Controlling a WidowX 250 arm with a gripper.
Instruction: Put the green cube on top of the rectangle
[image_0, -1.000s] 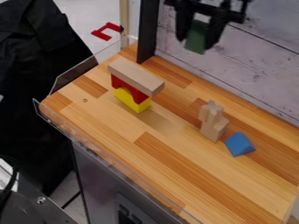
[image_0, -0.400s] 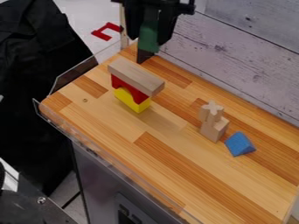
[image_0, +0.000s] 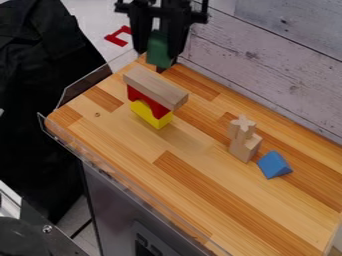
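Tabletop (image_0: 133, 145) of striped wood lies beneath the black gripper (image_0: 158, 53); near it, the wooden rectangle (image_0: 153, 86) caps a red arch (image_0: 145, 101). Pinched between the fingers hangs the green cube (image_0: 158, 48). Alignment seems in hand; next, centre it above the rectangle, lower gently, release.

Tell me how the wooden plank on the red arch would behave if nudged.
The plank would probably feel stiff, looking like solid wood. A nudge might slide it off the red arch, since its ends overhang. A harder push could tip the arch, perched on a yellow block.
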